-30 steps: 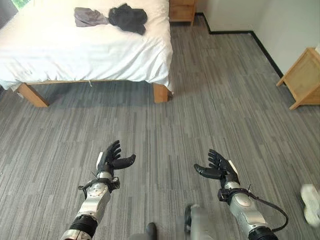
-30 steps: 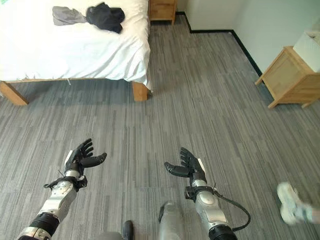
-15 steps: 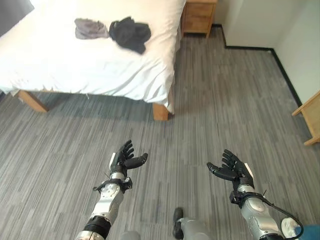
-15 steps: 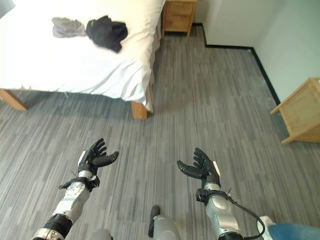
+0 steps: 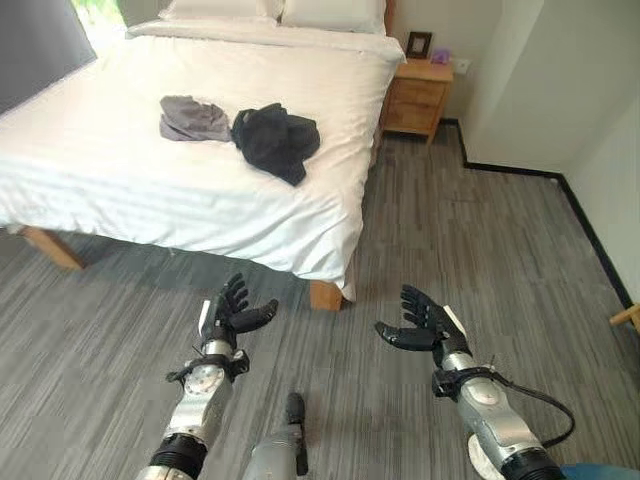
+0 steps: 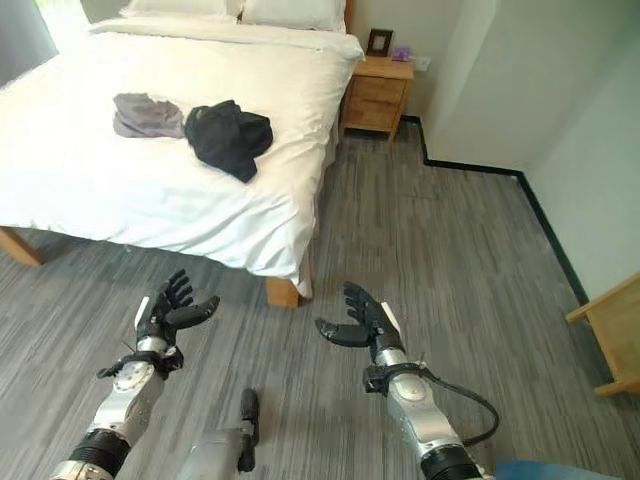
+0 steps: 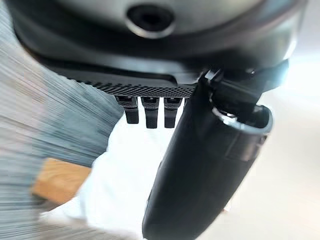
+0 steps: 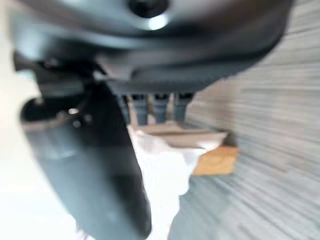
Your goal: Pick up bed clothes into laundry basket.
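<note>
While both the left hand point(image 5: 229, 316) and right hand point(image 5: 421, 327) are held spread and empty over the floor point(image 5: 470, 250), readied for grasping, the black garment point(image 5: 275, 141) and grey garment point(image 5: 193, 118) are seen on the bed point(image 5: 120, 190) at 11 o'clock, well apart from them.

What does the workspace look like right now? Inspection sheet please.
Surface: white bed with a smooth sheet, wooden legs, two pillows at the head; grey plank floor in front of it.
Job's things: grey garment and black garment lie crumpled on the bed, touching each other. Laundry basket: nothing seen.
Clutter: nothing seen on the floor.
Robot hands: left robot hand and right robot hand both open, empty, held over the floor short of the bed's corner.
Cables: a black cable loops from the right wrist along the right forearm.
Surroundings: wooden nightstand beside the bed with a small picture frame on top; white walls with dark baseboard.
</note>
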You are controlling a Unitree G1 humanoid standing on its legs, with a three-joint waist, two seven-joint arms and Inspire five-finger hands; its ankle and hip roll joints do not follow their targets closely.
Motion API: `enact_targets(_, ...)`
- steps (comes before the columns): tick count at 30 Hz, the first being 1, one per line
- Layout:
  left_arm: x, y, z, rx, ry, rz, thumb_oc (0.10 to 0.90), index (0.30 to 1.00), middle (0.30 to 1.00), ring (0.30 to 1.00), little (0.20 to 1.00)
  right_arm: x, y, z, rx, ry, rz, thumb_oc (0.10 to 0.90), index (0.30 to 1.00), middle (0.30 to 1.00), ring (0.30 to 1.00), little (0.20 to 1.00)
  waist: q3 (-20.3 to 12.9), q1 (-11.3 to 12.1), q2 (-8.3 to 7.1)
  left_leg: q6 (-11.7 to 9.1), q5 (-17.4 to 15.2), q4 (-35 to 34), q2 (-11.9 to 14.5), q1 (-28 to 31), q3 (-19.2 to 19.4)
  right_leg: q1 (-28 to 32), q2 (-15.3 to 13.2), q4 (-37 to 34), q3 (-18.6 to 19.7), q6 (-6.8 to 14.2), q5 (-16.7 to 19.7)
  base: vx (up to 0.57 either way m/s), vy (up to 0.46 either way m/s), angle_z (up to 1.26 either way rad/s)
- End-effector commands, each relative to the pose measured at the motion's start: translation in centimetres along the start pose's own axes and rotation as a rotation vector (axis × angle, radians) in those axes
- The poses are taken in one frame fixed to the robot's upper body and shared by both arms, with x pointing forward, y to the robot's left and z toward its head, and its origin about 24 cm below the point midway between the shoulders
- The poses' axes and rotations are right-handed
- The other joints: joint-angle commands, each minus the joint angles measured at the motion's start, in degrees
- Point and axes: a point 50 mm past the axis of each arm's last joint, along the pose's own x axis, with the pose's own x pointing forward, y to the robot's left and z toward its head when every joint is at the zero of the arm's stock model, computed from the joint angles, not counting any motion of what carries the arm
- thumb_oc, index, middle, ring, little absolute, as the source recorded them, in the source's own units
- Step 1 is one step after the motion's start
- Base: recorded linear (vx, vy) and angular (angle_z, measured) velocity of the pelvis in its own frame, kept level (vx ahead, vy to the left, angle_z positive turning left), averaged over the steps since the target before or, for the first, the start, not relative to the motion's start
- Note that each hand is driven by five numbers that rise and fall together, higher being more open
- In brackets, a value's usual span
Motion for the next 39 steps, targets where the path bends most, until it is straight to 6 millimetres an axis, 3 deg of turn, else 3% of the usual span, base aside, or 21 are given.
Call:
enact_targets(1, 0.8, -2.1, 7.7, 0.004, -0.353, -0.117, 0.8, 0.9, 0.9, 0.9, 0.9, 1.5, 0.1, 7.6, -0.036, -0.338, 0.04, 0.8, 0.9, 0.9, 0.9, 0.9, -2.59, 3.77, 0.79, -5.3, -0.6, 0.02, 4.31, 2.29, -0.09, -7.32, -8.15, 16.84, 2.46, 6.74, 16.81, 0.38, 0.207, 0.22)
enact_targets(2, 0.9, -2.7, 7.8, 0.009, -0.354, -0.146, 0.8, 0.9, 0.9, 0.9, 0.9, 1.4, 0.1, 7.5, -0.038, -0.337, 0.03, 0.8, 0.9, 0.9, 0.9, 0.9, -1.86, 3.18, 1.08, -3.87, -2.92, 0.72, 3.56, 4.13, -0.66, -10.86, -8.44, 25.09, 4.04, 7.07, 23.33, 0.37, 0.19, 0.34)
enact_targets(3, 0.9, -3.2, 7.9, 0.007, -0.354, -0.161, 0.8, 0.9, 0.9, 0.9, 0.9, 1.5, 0.2, 7.6, -0.036, -0.338, 0.026, 0.8, 0.9, 0.9, 0.9, 0.9, -0.88, 1.95, 1.79, -3.02, -4.36, 0.73, 3.22, 6.85, -1.92, -14.87, -8.36, 30.93, 4.68, 6.78, 25.5, 0.7, 0.239, 0.6)
enact_targets(4, 1.1, -4.3, 8.6, 0.008, -0.377, -0.209, 0.8, 0.9, 0.9, 0.9, 0.9, 1.8, 0.6, 8.0, -0.015, -0.353, 0.028, 0.8, 0.9, 0.9, 0.9, 0.9, 0.19, 0.37, 3.88, -1.78, -6.54, -0.36, 3.58, 11.08, -4.55, -21.12, -6.05, 36.38, 6.1, 5.43, 27.45, 0.52, 0.13, 0.67)
enact_targets(6, 1.0, -4.6, 8.8, 0.018, -0.387, -0.231, 0.8, 0.9, 0.9, 0.9, 0.9, 1.8, 0.5, 8.3, -0.023, -0.362, 0.03, 0.8, 0.9, 0.9, 0.9, 0.9, 0.95, -0.89, 3.64, -1.5, -7.81, -1.24, 2.43, 14.0, -6.35, -24.92, -7.68, 38.94, 5.58, 5.15, 23.84, 0.54, -0.016, 0.75)
enact_targets(7, 0.5, -5.7, 9.8, 0.007, -0.422, -0.311, 0.8, 0.9, 0.9, 0.9, 0.9, 1.6, 0.3, 9.4, -0.058, -0.405, 0.053, 0.8, 0.9, 0.9, 0.9, 0.9, 1.24, -2.4, 3.31, -2.33, -9.69, -2.8, 1.93, 18.18, -8.77, -28.48, -12.21, 31.85, 3.17, 4.33, 20.68, 0.72, -0.158, 1.0)
enact_targets(8, 0.3, -6.3, 10.1, -0.01, -0.434, -0.357, 0.8, 0.9, 0.9, 0.9, 0.9, 1.5, -0.1, 10.4, -0.102, -0.44, 0.055, 0.8, 0.9, 0.9, 0.9, 0.9, 1.44, -3.12, 3.27, -2.78, -10.35, -3.74, 1.66, 19.76, -10.33, -29.78, -12.6, 28.48, 2.73, 4.32, 19.64, 0.75, -0.258, 1.25)
enact_targets(12, -1.0, -8.4, 11.3, -0.032, -0.492, -0.527, 0.8, 0.9, 0.9, 0.9, 0.9, 0.2, -2.6, 13.5, -0.167, -0.572, -0.021, 0.8, 0.9, 0.9, 0.9, 0.9, 1.36, -6.59, 1.62, -4.48, -14.32, -5.6, -0.25, 25.08, -16.5, -30.84, -8.56, 7.37, 7.81, 5.54, 18.48, 0.47, -0.206, 1.15)
enact_targets(13, -1.3, -9.3, 11.4, -0.073, -0.491, -0.578, 0.8, 0.9, 0.9, 0.9, 0.9, -0.2, -3.4, 14.7, -0.178, -0.618, -0.041, 0.8, 0.9, 0.9, 0.9, 0.9, 1.14, -7.62, 0.96, -5.03, -14.87, -6.37, -0.36, 26.15, -18.41, -31.13, -7.68, 0.99, 10.17, 6.23, 19.37, 0.66, -0.373, 0.97)
enact_targets(14, -2.1, -10.4, 11.8, -0.093, -0.513, -0.65, 0.8, 0.9, 0.9, 0.9, 0.9, -0.7, -4.3, 17.2, -0.244, -0.703, -0.077, 0.8, 0.9, 0.9, 0.9, 0.9, 0.51, -7.67, -0.33, -5.98, -16.15, -7.37, -0.03, 28.06, -19.9, -31.89, -8.39, -3.97, 8.66, 8.04, 23.17, 0.58, -0.385, 0.83)
enact_targets(15, -2.5, -10.6, 11.9, -0.103, -0.517, -0.681, 0.8, 0.9, 0.9, 0.9, 0.9, -0.7, -4.9, 18.6, -0.299, -0.728, -0.088, 0.8, 0.9, 0.9, 0.9, 0.9, 0.24, -7.15, -0.82, -6.58, -16.84, -7.29, 0.36, 28.9, -20.3, -31.82, -8.85, -4.27, 6.07, 8.39, 24.71, 0.53, -0.354, 0.78)
enact_targets(18, -3.4, -11.6, 12.1, -0.169, -0.507, -0.776, 0.8, 0.9, 0.9, 0.9, 0.9, -0.6, -6.8, 21.1, -0.472, -0.722, -0.121, 0.8, 0.9, 0.9, 0.9, 0.9, -0.67, -6.22, -1.85, -7.74, -18.05, -4.49, 1.48, 28.38, -22.45, -29.24, -8.83, -3.09, 5.79, 7.07, 23.17, 0.27, -0.237, 0.71)
enact_targets(19, -3.4, -11.5, 12.2, -0.17, -0.508, -0.775, 0.8, 0.9, 0.9, 0.9, 0.9, -0.5, -6.8, 21.2, -0.473, -0.724, -0.12, 0.8, 0.9, 0.9, 0.9, 0.9, -0.6, -6.37, -1.73, -7.77, -18.17, -4.35, 1.55, 28.35, -22.49, -29.21, -8.77, -3.04, 5.73, 7.04, 23.11, 0.2, -0.224, 0.61)
enact_targets(20, -3.7, -11.7, 12.0, -0.191, -0.494, -0.808, 0.8, 0.9, 0.9, 0.9, 0.9, -0.5, -7.3, 22.9, -0.585, -0.737, -0.142, 0.8, 0.9, 0.9, 0.9, 0.9, -0.92, -6.26, -1.59, -9.07, -17.1, -1.88, 2.74, 27.87, -23.07, -28.34, -7.72, -3.1, 5.43, 6.36, 22.42, 0.18, -0.18, 0.46)
enact_targets(23, -4.1, -12.1, 11.8, -0.2, -0.488, -0.828, 0.8, 0.9, 0.9, 0.9, 0.9, -0.6, -8.3, 27.4, -0.821, -0.764, -0.216, 0.8, 0.9, 0.9, 0.9, 0.9, 0.67, -5.48, -2.43, -13.24, -9.8, 16.73, 4.38, 19.95, -21.47, -24.23, -7.6, -3.59, 1.64, 3.31, 20.88, 0.2, -0.218, 0.27)
enact_targets(25, -4.6, -12.3, 12.1, -0.22, -0.487, -0.859, 0.8, 0.9, 0.9, 0.9, 0.9, -0.6, -8.4, 30.2, -0.932, -0.782, -0.267, 0.8, 0.9, 0.9, 0.9, 0.9, 2.46, -4.15, -2.68, -13.5, -7.05, 22.79, 6.76, 16.09, -18.84, -21.1, -6.59, -4.58, -0.35, 1.88, 18.8, 0.18, -0.205, 0.29)
enact_targets(27, -4.9, -12.9, 12.0, -0.22, -0.467, -0.906, 0.8, 0.9, 0.9, 0.9, 0.9, -0.8, -9.8, 31.9, -1.017, -0.738, -0.341, 0.8, 0.9, 0.9, 0.9, 0.9, 3.15, -3.27, -2.73, -13.26, -5.6, 19.26, 10.23, 12.25, -14.3, -18.32, -6.41, -6.29, -2.08, 1.78, 17.33, 0.19, -0.129, 0.53)
enact_targets(28, -5.1, -13.1, 11.8, -0.211, -0.457, -0.927, 0.8, 0.9, 0.9, 0.9, 0.9, -0.7, -10.1, 32.4, -1.039, -0.726, -0.361, 0.8, 0.9, 0.9, 0.9, 0.9, 3.15, -2.62, -2.65, -13.38, -6.03, 16.63, 10.25, 10.84, -13.66, -17.42, -6.28, -6.94, -2.4, 2.0, 17.0, 0.22, -0.065, 0.78)
enact_targets(31, -5.5, -13.5, 11.0, -0.204, -0.432, -0.95, 0.8, 0.9, 0.9, 0.9, 0.9, 0.2, -10.3, 33.5, -1.139, -0.692, -0.405, 0.8, 0.9, 0.9, 0.9, 0.9, 2.27, -1.04, -1.28, -12.26, -6.84, 2.63, 7.3, 10.79, -14.26, -15.81, -4.48, -8.34, -2.16, 2.89, 15.96, 0.28, -0.029, 0.29)
enact_targets(33, -6.2, -14.1, 10.7, -0.198, -0.398, -1.018, 0.8, 0.9, 0.9, 0.9, 0.9, 1.0, -9.7, 35.5, -1.146, -0.682, -0.445, 0.8, 0.9, 0.9, 0.9, 0.9, 2.0, -0.89, -0.93, -12.46, -7.04, 0.11, 6.54, 12.55, -16.29, -15.78, -3.91, -8.92, -1.74, 2.92, 15.43, 0.19, 0.014, -0.52)
enact_targets(39, -6.9, -14.5, 10.6, -0.189, -0.377, -1.072, 0.8, 0.9, 0.9, 0.9, 0.9, 2.9, -8.1, 37.0, -1.09, -0.675, -0.467, 0.8, 0.9, 0.9, 0.9, 0.9, 1.36, -0.86, -1.0, -11.28, -6.31, -9.03, 6.37, 15.58, -14.59, -19.57, -3.37, -10.03, -0.45, 3.45, 16.27, 0.05, 0.041, -0.17)
